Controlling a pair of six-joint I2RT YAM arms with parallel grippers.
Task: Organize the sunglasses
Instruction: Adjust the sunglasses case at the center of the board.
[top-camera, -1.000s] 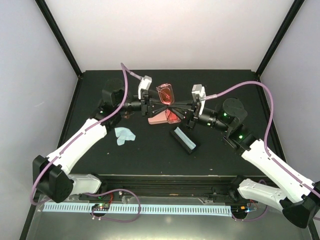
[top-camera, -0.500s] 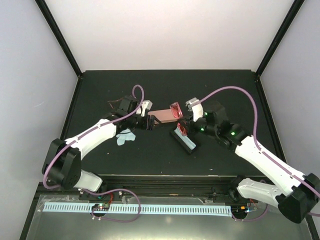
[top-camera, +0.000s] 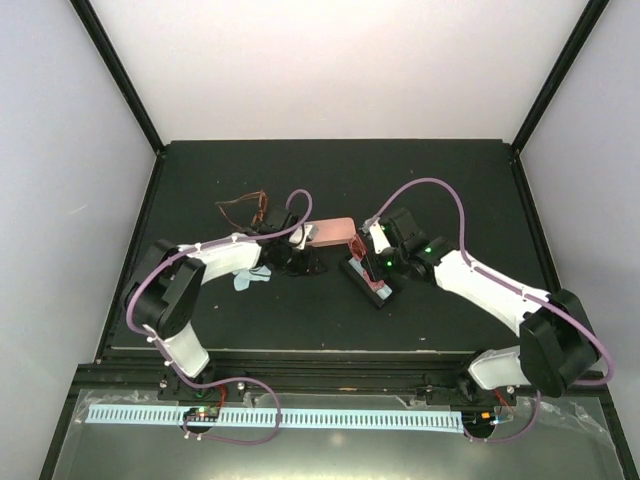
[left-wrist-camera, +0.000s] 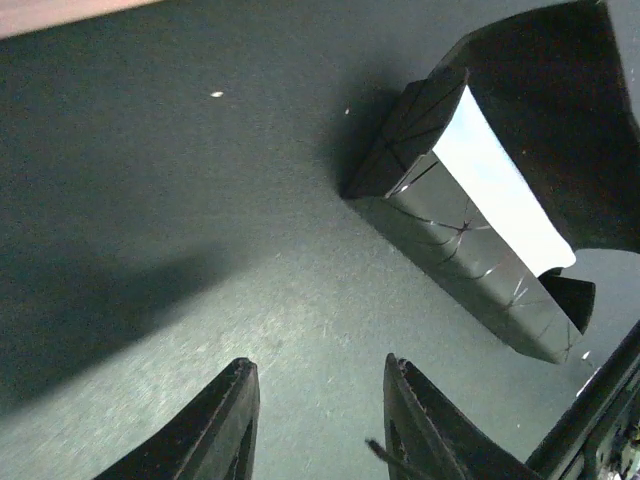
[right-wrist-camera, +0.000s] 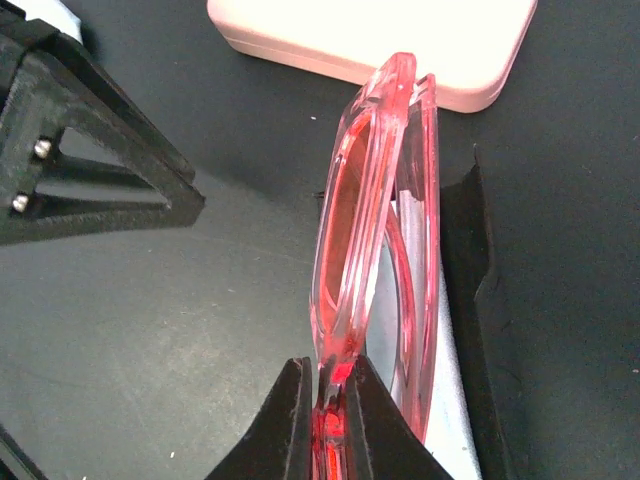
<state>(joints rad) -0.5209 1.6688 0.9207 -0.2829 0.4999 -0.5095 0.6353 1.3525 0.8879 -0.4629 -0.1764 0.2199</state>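
at centre of the overhead view, item one: red-pink sunglasses (right-wrist-camera: 375, 220), folded, being gripped at one end by the right jaws, which are clamping the frame. the long axis is running straight out from the jaws toward the upper frame edge, roughly parallel to the open black case (right-wrist-camera: 490, 330) lying beneath and slightly to frame right. the pair is hanging over the case's left part, so lowering it in is probably calling for a small shift rightward. item two: brownish-amber sunglasses (top-camera: 245, 208), sitting on the counter (top-camera: 440, 180) at upper left, nearer the left arm. left jaws are standing apart, holding nothing, hovering just beside the pink case (top-camera: 330, 232).
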